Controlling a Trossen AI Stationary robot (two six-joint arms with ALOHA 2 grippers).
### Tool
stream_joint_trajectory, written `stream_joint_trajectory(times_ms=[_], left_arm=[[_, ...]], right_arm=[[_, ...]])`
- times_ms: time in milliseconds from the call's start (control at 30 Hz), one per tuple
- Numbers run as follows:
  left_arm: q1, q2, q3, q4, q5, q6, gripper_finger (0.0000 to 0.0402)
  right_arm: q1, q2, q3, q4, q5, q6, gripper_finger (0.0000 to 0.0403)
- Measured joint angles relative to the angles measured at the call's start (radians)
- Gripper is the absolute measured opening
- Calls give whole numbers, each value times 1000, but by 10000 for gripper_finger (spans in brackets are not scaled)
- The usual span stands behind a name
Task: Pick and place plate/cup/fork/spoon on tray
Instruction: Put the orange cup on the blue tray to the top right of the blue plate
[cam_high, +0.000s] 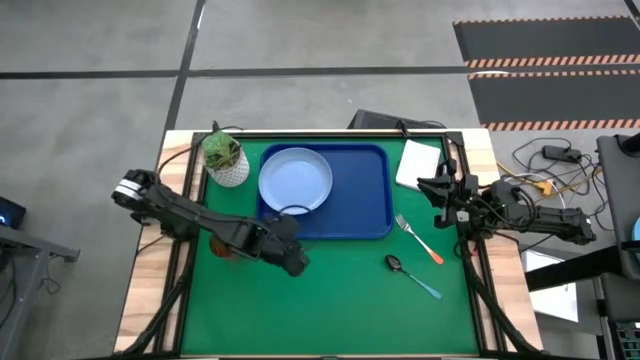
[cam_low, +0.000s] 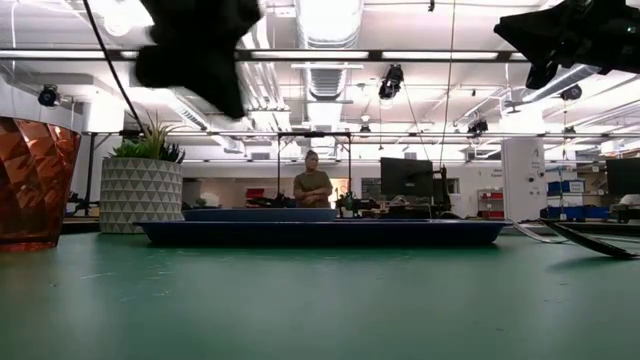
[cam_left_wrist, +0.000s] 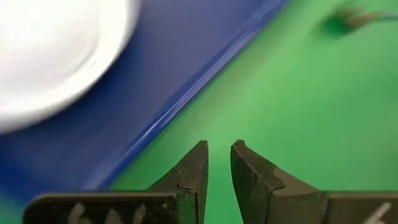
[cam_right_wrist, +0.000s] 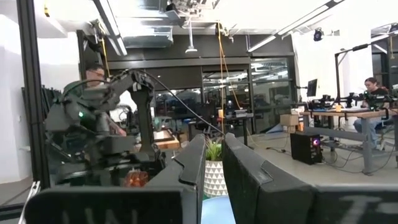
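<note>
Item: dark blue tray (cam_high: 360, 215), on the green mat (cam_high: 330, 300) at the table's far middle; no readable writing on it in any view. Contents: pale blue plate (cam_high: 295, 180), lying flat in the tray's left part. Cup (cam_low: 35, 180), translucent red-orange, upright on the mat left of the tray, off it, near the white plant pot (cam_high: 228, 165); from above it is mostly hidden under the left arm. Fork (cam_high: 420, 240), orange handle, on the mat just off the tray's right front corner. Spoon (cam_high: 412, 275), light blue handle, on the mat in front of the fork, close but apart. Left gripper (cam_high: 297, 262): above the mat just off the tray's front edge, holding nothing, fingers drawn nearly together with a narrow gap; pale markings on its base are cropped and unreadable. Right gripper (cam_high: 432, 187): raised near the table's right edge beside a white block (cam_high: 420, 163), empty, fingers likewise nearly closed. Person (cam_low: 313, 183) stands in the room beyond.
</note>
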Motion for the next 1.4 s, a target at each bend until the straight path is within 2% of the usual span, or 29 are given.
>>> stream_joint_trajectory(times_ms=[133,267,433,567,733,933,1400], left_arm=[[-2,-1,115,-350,72,-184,50],[-3,-1,187,-526,96,-245,50],[-2,-1,172,-560,114,-247,50],[-2,-1,133,-568,205,-269,50],[-6,0,121,-588,257,-281,50],[-15,-12,133,-683,441,-326,50],[-31,-62,86,-689,477,-348,50]], right_arm=[[0,1,0,-4,0,0,43],[0,1,0,-4,0,0,43],[0,1,0,-4,0,0,43],[0,1,0,-8,0,0,43],[0,1,0,-29,0,-1,43],[0,1,0,-51,0,-3,43],[0,1,0,-58,1,-10,43]])
